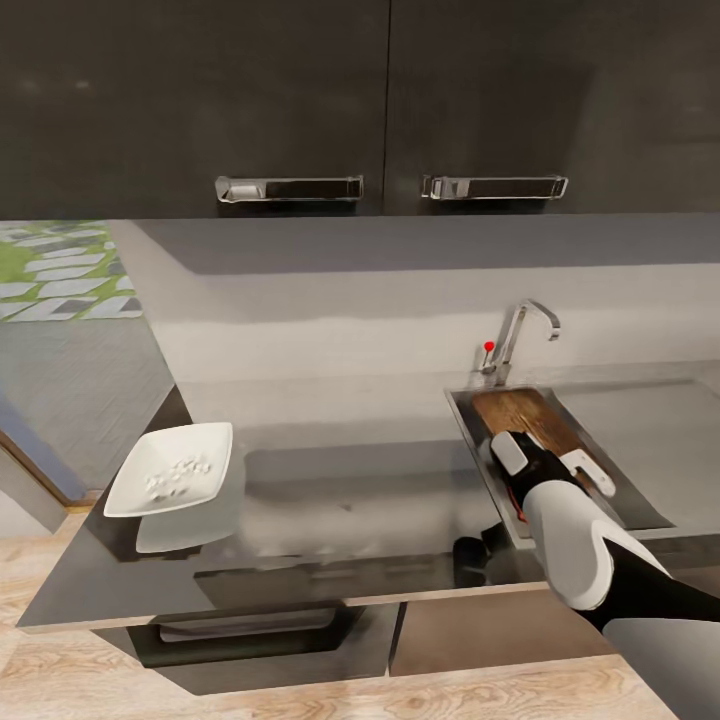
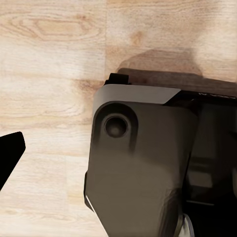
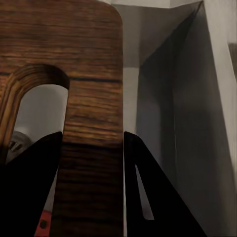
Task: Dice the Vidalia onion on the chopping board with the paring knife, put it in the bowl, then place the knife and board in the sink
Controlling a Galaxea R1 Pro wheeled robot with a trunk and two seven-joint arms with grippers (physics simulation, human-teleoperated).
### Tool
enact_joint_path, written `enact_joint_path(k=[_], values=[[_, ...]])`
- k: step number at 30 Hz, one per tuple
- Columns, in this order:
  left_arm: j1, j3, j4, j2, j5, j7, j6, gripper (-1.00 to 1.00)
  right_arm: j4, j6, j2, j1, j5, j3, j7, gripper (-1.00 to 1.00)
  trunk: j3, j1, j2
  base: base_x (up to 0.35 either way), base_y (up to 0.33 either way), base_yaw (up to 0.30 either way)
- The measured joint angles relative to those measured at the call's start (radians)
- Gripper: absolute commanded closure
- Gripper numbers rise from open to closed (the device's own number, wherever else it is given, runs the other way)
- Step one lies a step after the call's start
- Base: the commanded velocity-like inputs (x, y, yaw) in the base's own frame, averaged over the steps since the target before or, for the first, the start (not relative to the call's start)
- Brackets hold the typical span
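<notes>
Lowering the chopping board into the sink looks like the step in hand, and a late one in the task.

At the left end of the table sits the bowl, white and squarish, with tiny whitish bits of diced onion inside it, so the dicing and transfer seem done. The left tool is not clearly seen; its wrist camera looks down on pale wood flooring and a grey part of the robot's body, so I cannot tell how its fingers stand.

Further right, the board lies inside the basin, below the tap with its red knob. The right tool reaches in over it. In the right wrist view its two dark fingers stand on either side of the board's edge beside the slot handle, pinching the wood. A spot of red below the board there may be the paring knife, though too little shows to be sure.

Next, I judge, the fingers must spread and the arm lift clear without dragging the board.

The table is grey and glossy, with dark cabinets above and wood flooring below.
</notes>
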Motion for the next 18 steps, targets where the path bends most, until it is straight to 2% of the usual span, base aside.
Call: enact_joint_path(k=[7, 18], values=[[0.000, 0.000, 0.000, 0.000, 0.000, 0.000, 0.000, -1.00, 0.043, -0.035, -0.004, 0.000, -0.001, -0.004, -0.001, 1.00, 0.000, 0.000, 0.000, 0.000, 0.000, 0.000], [0.000, 0.000, 0.000, 0.000, 0.000, 0.000, 0.000, -1.00, 0.054, -0.040, -0.005, 0.000, 0.002, -0.004, -0.013, 1.00, -0.002, 0.000, 0.000, 0.000, 0.000, 0.000]])
